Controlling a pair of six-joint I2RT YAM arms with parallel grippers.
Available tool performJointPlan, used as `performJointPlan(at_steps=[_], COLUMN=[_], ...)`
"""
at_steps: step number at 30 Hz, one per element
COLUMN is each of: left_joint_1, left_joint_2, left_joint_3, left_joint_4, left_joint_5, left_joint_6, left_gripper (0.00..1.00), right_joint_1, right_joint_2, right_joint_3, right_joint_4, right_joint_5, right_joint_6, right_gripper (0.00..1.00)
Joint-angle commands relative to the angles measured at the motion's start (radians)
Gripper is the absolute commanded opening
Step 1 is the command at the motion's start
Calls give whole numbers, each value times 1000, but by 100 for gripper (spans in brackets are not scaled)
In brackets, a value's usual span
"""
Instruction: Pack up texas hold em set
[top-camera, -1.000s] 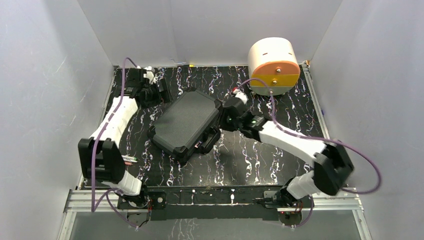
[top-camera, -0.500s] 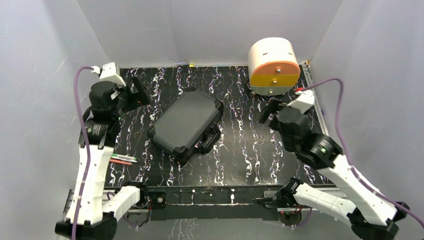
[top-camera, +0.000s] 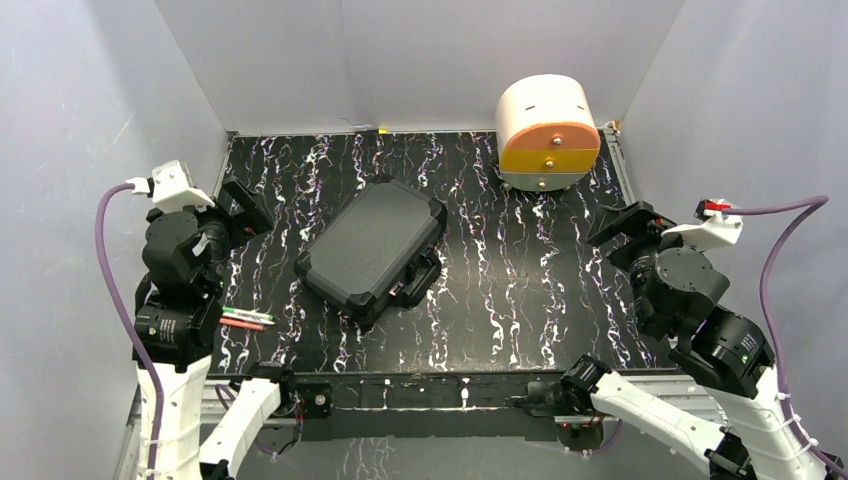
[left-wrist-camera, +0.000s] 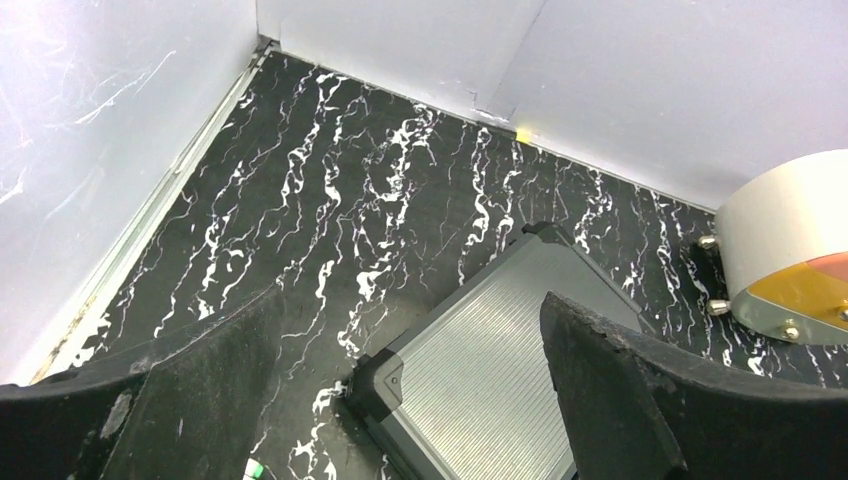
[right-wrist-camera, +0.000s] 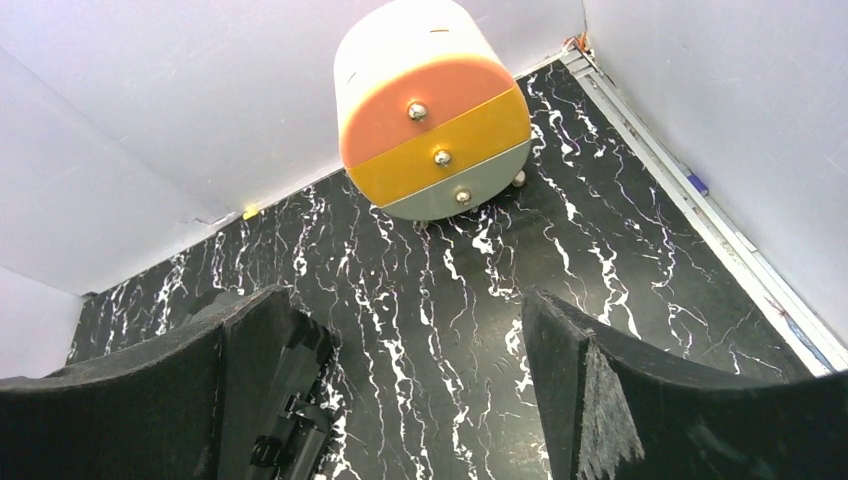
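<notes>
Fingers spread and empty, the left gripper (top-camera: 243, 203) hangs at the left edge of the table (top-camera: 520, 290), the right gripper (top-camera: 618, 222) at its right. Between the 2 lies the shut black case (top-camera: 372, 248), its long axis running near-left to far-right, nearer the left arm.

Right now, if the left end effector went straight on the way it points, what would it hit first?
That can't be told; depth is unclear ahead of the open left end effector, so whether the black case, the table or something beyond them might come first stays open.
</notes>
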Motion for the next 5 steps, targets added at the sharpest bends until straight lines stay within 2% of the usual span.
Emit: performJointPlan(at_steps=[1, 5], left_joint_1=[1, 1], left_joint_2=[6, 10], left_joint_3=[-7, 0], left_joint_4=[-21, -22], left_joint_5=[-30, -19], left_joint_6=[-7, 2], left_gripper=[98, 98], right_joint_1=[-4, -4], right_joint_2=[-6, -10], right_joint_3=[20, 9], right_joint_4=[-22, -17], right_joint_5=[40, 38], right_joint_6=[24, 35], right_gripper=[94, 94])
